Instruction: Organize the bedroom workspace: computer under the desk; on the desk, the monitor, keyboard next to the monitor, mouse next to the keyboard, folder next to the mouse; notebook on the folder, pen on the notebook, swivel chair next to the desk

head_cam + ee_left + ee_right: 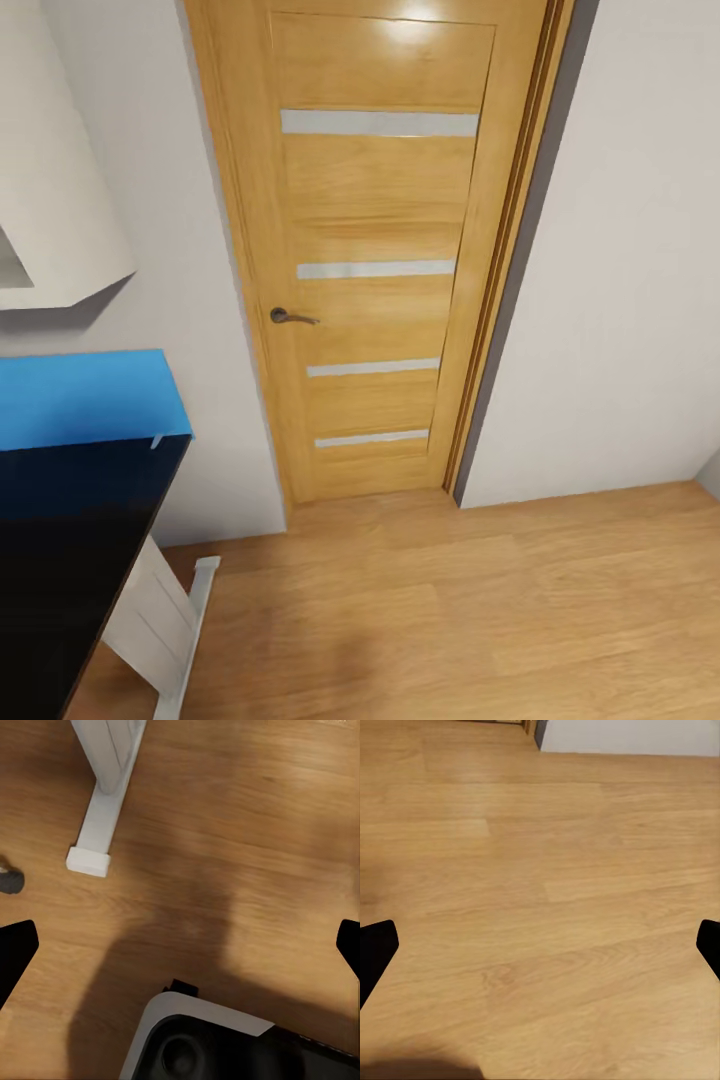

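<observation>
Your head camera faces a closed wooden door (375, 250) with four pale horizontal strips and a lever handle (290, 317) on its left side, set into a light grey wall (620, 300). A wooden floor (450, 610) runs up to the door's foot. At the left edge you have the black glossy top of the desk (60, 560), and behind it a bright blue panel (85, 395) stands against the wall; above that, a white boxy unit (50, 200) hangs on the wall. Below the desk's edge a white leg frame (165, 625) slants down to the floor. On your left wrist camera, the left gripper (180, 949) is spread wide, its two dark fingertips (15, 952) sitting at opposite edges of the frame with nothing between them but floor; that camera also takes in the white foot (101, 795) of the leg frame, a small dark grey object (10, 881) on the floor that is too cut off to identify, and the grey-rimmed black body of the robot's base (217, 1042) under a soft shadow. Your right gripper (540, 949) is likewise held wide apart over bare wooden planks (540, 870), holding nothing, with a strip of wall (630, 735) at the far end.
</observation>
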Motion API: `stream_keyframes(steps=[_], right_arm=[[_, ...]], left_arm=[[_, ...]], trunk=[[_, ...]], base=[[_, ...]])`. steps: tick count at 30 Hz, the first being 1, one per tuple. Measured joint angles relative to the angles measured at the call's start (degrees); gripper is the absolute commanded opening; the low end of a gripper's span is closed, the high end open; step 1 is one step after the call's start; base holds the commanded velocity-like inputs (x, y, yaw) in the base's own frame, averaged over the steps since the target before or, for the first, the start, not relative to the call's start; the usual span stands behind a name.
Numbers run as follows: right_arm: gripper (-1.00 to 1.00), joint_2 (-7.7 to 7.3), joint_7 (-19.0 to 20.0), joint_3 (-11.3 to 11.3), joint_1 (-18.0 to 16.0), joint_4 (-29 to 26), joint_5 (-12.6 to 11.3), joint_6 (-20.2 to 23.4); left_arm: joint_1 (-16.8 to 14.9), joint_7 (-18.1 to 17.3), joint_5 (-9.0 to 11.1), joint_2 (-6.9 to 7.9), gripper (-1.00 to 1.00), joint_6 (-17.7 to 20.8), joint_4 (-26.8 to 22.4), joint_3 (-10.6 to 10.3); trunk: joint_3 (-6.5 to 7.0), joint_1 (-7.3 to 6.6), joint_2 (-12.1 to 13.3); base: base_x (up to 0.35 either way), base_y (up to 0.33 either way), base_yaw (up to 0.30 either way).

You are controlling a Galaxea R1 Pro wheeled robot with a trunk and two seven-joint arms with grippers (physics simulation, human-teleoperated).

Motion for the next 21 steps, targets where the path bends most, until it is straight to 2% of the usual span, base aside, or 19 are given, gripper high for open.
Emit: stream_keyframes(steps=[7, 21], right_arm=[[1.00, 0.07, 0.01, -0.01, 0.00, 0.02, 0.08, 0.00], [1.00, 0.08, 0.01, 0.01, 0.00, 0.02, 0.17, 0.06]], left_arm=[[0.00, 0.00, 0.00, 0.00, 1.00, 0.00, -0.01, 0.00], [0.00, 0.00, -0.01, 0.00, 1.00, 0.00, 0.02, 0.00]], trunk=[[0.00, 0.00, 0.01], [0.00, 0.00, 0.01]], base=[[0.005, -0.007, 0.154], [0.000, 0.000, 0.268]])
